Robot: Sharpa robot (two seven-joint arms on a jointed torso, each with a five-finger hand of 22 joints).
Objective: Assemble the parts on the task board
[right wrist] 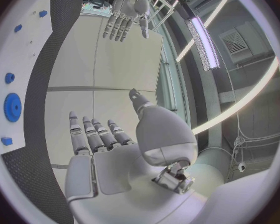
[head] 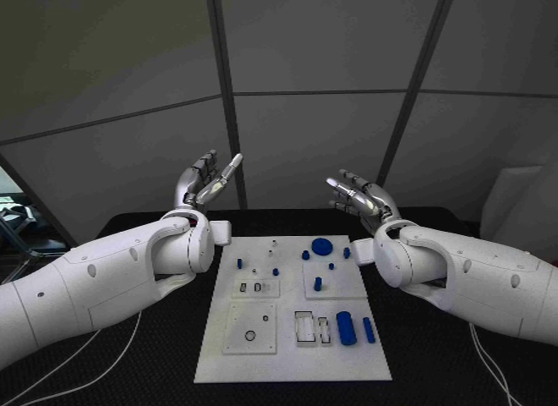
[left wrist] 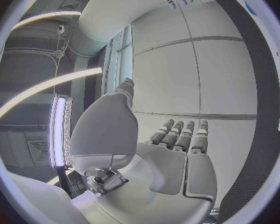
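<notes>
The white task board (head: pixel 292 338) lies in the middle of the black table. On it sit small blue parts: a round gear (head: pixel 322 246), a thick cylinder (head: pixel 345 326), a thin peg (head: pixel 368 330) and several little pegs (head: pixel 276 271). My left hand (head: pixel 206 181) is raised above the board's far left corner, fingers straight and apart, holding nothing. My right hand (head: pixel 362 201) is raised above the far right corner, also spread and empty. The right wrist view shows the right hand (right wrist: pixel 109 149), the blue gear (right wrist: pixel 12 107) and the left hand (right wrist: pixel 124 20). The left wrist view shows the left hand's palm (left wrist: pixel 159 169).
The black table (head: pixel 157 355) extends on both sides of the board. Thin white cables (head: pixel 96 355) run over it near each arm. Grey wall panels stand behind the table.
</notes>
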